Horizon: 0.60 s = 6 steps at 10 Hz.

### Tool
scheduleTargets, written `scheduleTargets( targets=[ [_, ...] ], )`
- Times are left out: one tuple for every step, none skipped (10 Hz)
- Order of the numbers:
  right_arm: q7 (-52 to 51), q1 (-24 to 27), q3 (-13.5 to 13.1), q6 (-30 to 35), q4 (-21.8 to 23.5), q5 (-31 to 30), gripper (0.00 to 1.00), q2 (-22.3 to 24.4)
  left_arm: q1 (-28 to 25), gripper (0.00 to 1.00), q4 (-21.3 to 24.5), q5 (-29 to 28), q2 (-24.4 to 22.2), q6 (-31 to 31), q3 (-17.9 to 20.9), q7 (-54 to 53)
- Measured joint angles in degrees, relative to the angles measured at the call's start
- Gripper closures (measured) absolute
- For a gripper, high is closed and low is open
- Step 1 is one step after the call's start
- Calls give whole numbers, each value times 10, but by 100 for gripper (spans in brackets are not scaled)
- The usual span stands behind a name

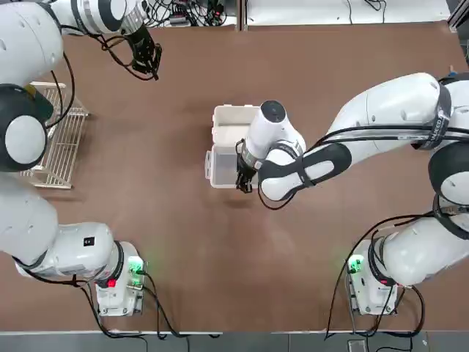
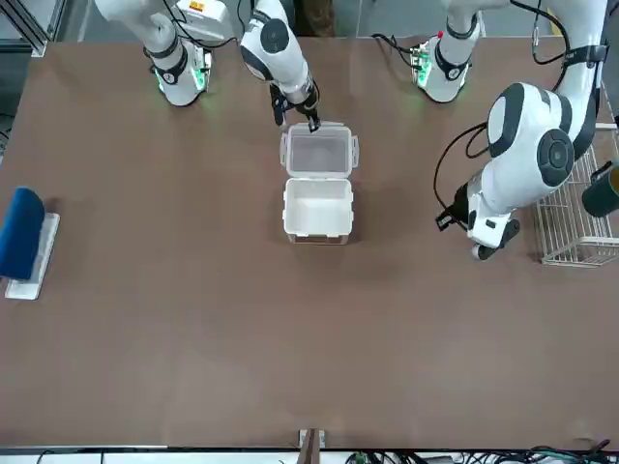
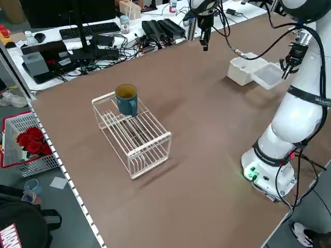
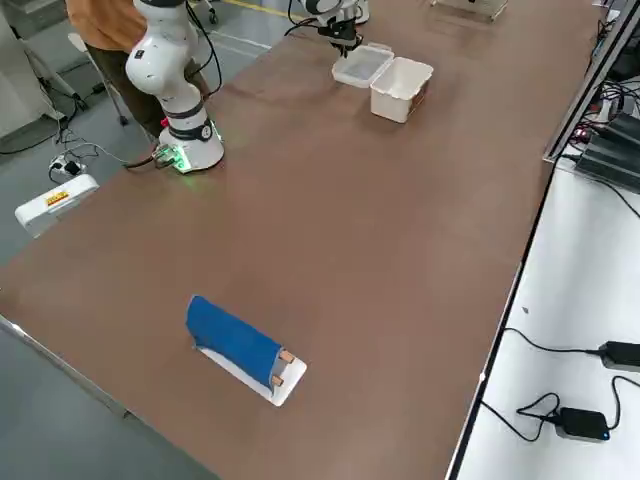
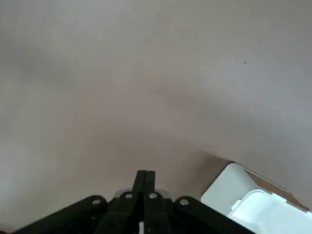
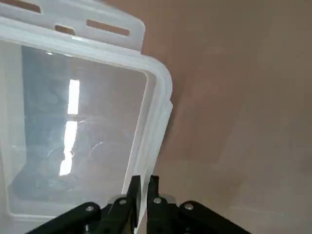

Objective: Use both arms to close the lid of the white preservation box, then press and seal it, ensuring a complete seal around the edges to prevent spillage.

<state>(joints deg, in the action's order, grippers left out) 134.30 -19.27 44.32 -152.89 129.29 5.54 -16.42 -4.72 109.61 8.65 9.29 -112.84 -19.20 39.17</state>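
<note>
The white preservation box stands open in the middle of the table. Its lid lies flat beside it on the robot's side, hinged to it. My right gripper is down at the lid's near right corner. In the right wrist view the lid's raised rim runs between the two fingertips, and the right gripper is shut on it. My left gripper hangs shut and empty over the far left of the table, well away from the box. The front view shows lid and box side by side.
A white wire rack with a teal mug on it stands at the table's left edge. A blue object on a white base lies far off on the right side. Cables and equipment sit beyond the far edge.
</note>
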Motion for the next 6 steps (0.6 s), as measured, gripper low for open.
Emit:
scheduleTargets(
  targets=[
    [1, 0, 0, 2, -2, 0, 91, 0, 0, 99, 0, 0, 0, 0, 0, 0],
    [3, 0, -1, 10, -7, 0, 91, 0, 0, 99, 0, 0, 0, 0, 0, 0],
    [5, 0, -3, 27, -17, 1, 91, 0, -1, 99, 0, 0, -1, 0, 0, 0],
    [5, 0, -5, 51, -31, 3, 91, 0, -1, 99, 0, 0, -1, 0, 0, 0],
    [6, 0, -7, 70, -43, 6, 91, 0, -1, 99, -1, 0, -2, 0, 0, 0],
    [6, 0, -9, 80, -51, 8, 91, 0, -1, 99, -1, 0, -2, 0, 0, 0]
  ],
)
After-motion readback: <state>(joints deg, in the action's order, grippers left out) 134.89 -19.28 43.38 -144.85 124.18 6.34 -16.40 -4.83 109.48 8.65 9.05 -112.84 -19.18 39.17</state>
